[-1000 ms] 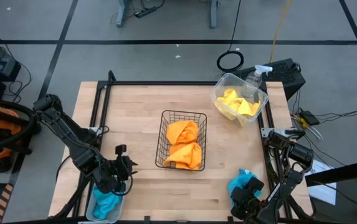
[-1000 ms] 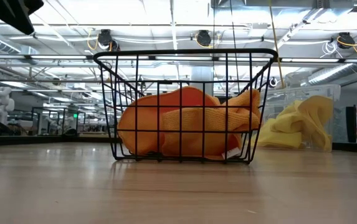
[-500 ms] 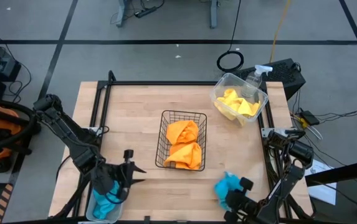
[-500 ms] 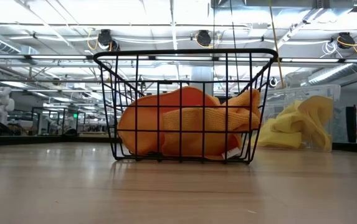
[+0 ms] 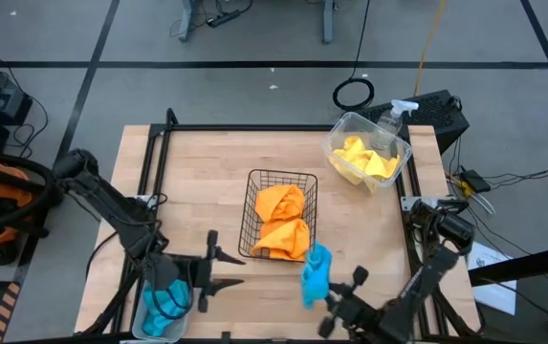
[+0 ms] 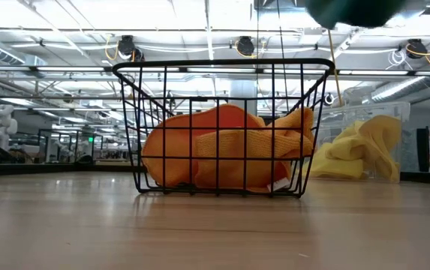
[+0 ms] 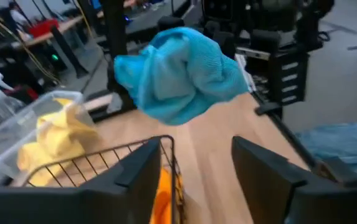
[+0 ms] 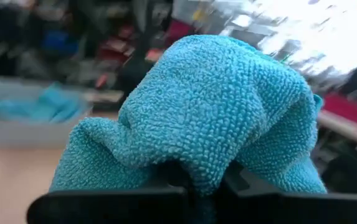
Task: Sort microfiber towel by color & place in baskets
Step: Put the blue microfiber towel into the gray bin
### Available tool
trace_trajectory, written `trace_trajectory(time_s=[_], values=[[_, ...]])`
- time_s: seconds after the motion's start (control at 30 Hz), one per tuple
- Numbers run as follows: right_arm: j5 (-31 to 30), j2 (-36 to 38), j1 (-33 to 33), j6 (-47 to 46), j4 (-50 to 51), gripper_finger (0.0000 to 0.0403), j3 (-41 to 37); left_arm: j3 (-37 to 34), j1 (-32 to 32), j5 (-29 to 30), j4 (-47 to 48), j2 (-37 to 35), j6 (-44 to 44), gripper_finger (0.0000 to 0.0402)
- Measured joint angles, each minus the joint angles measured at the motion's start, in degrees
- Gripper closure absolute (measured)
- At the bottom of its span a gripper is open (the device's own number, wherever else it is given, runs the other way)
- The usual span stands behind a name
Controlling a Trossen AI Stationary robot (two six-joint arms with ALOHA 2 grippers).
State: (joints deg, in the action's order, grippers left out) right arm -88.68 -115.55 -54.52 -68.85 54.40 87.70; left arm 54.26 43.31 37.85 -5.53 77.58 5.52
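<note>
While the right gripper [image 5: 326,298] grips a teal towel [image 5: 315,274] clear of the table near the front edge, the left gripper [image 5: 226,270] waits spread wide, likely for a handover. Tray [image 5: 149,330] at front left holds the other teal towel [image 5: 164,304]. Orange towels [image 5: 283,222] fill the wire basket [image 5: 278,178]; yellow towels [image 5: 364,160] sit in the far tub [image 5: 339,134].

The room was bright and evenly lit by long ceiling light strips [image 6: 199,30], which glared white across the top of the low view. Shadows on the wooden tabletop [image 5: 207,182] were faint and soft. In the low view a dark, blurred shape [image 6: 353,11] hung out of focus at the top edge. In the right wrist view the teal towel [image 8: 209,118] was sharp while the background behind it was smeared. The left wrist view was soft throughout, its fingers [image 7: 134,174] blurred.
</note>
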Motion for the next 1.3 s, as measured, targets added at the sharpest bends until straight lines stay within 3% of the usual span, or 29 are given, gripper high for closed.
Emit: trace_trajectory(time_s=[0.13, 0.23, 0.43, 0.63, 0.83, 1.13, 1.3], values=[[-0.8, -0.3, 4.6, 11.3, -7.3, 0.039, 0.0, 0.0, -1.8, 0.0, -3.5, 3.3, 2.8, 0.0145], [-0.4, -0.7, 7.7, 14.7, -12.5, 0.039, 0.0, 0.0, -3.3, 0.0, -5.5, 5.3, 2.9, 0.0109], [8.7, -0.8, 12.0, 27.0, -22.2, 0.0389, 0.0, 0.0, -5.5, -0.5, -10.3, 8.7, 5.7, 0.007], [14.0, -0.8, 13.7, 41.2, -34.5, 0.0389, 0.0, 0.0, -5.4, -1.7, -15.3, 9.5, 10.3, 0.0066], [14.3, -0.8, 14.1, 51.4, -44.0, 0.0389, 0.0, 0.0, -5.1, -4.6, -18.5, 9.5, 14.5, 0.0065], [18.7, -0.8, 15.9, 54.8, -46.5, 0.0389, 0.0, 0.0, -0.6, -4.6, -23.0, 9.5, 26.3, 0.009], [20.0, -0.8, 16.9, 56.1, -47.4, 0.0389, 0.0, 0.0, -0.8, -2.9, -21.4, 9.5, 25.1, 0.0103]])
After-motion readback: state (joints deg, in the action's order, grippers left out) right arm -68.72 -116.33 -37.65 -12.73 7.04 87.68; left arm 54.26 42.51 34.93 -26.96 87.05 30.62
